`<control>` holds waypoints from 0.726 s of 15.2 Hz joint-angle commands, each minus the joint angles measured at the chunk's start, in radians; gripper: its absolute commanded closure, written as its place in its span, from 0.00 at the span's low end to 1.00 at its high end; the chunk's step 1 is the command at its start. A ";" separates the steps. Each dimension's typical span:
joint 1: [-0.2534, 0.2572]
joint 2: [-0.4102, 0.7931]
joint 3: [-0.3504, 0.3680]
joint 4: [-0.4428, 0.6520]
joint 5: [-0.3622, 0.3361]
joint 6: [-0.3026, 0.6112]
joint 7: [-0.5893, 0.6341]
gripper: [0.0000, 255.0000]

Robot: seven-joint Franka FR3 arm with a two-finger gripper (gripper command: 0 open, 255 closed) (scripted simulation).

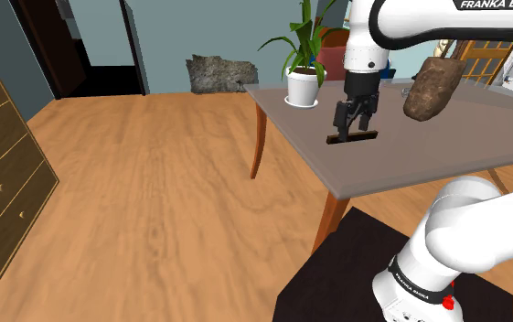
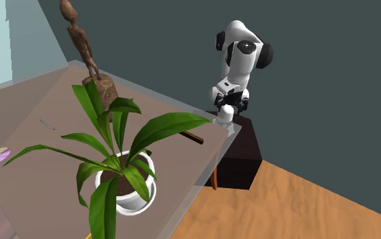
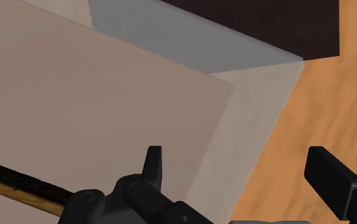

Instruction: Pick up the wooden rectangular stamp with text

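Over the grey counter [image 1: 428, 151], near the edge that faces the wooden floor [image 1: 154, 183], the arm [image 1: 400, 23] holds its wrist almost straight down. In the shoulder view its lower links rise from the dark stand [image 1: 336, 284] at the lower right, the upper links cross the top of the picture, and the last link drops to the black tool [image 1: 355, 126], which points down at the counter top.

The tool's fingers stand well apart and clasp nothing. In the wrist view one finger [image 3: 153, 167] is over the counter and the other [image 3: 328, 178] is out past the counter's edge, above the floor.

The stamp [image 1: 350, 138] lies flat on the counter as a thin dark bar, directly under the tool in the shoulder view. The fingertips are just above it, and whether they touch it cannot be told. In the wrist view the stamp [image 3: 18, 184] is a dark strip with a brown wooden side. It lies outside the finger that is over the counter, not between the two fingers. In the second exterior view the stamp [image 2: 193, 138] lies close to the counter's edge, on the side nearest the stand.

A plant [image 1: 303, 73] in a white pot stands just beyond the tool toward the shoulder view's left. A brown lump [image 1: 432, 87] sits on the counter to the shoulder view's right of the tool.
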 commanded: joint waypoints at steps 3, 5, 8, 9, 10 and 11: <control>0.019 -0.031 -0.066 -0.033 -0.056 0.017 -0.153 0.00; 0.038 -0.050 -0.137 -0.057 -0.113 0.039 -0.307 0.00; 0.069 -0.055 -0.248 -0.073 -0.199 0.082 -0.535 0.00; 0.080 -0.050 -0.286 -0.073 -0.225 0.099 -0.611 0.00; 0.093 -0.042 -0.325 -0.070 -0.251 0.117 -0.687 0.00; 0.107 -0.031 -0.364 -0.065 -0.274 0.136 -0.763 0.00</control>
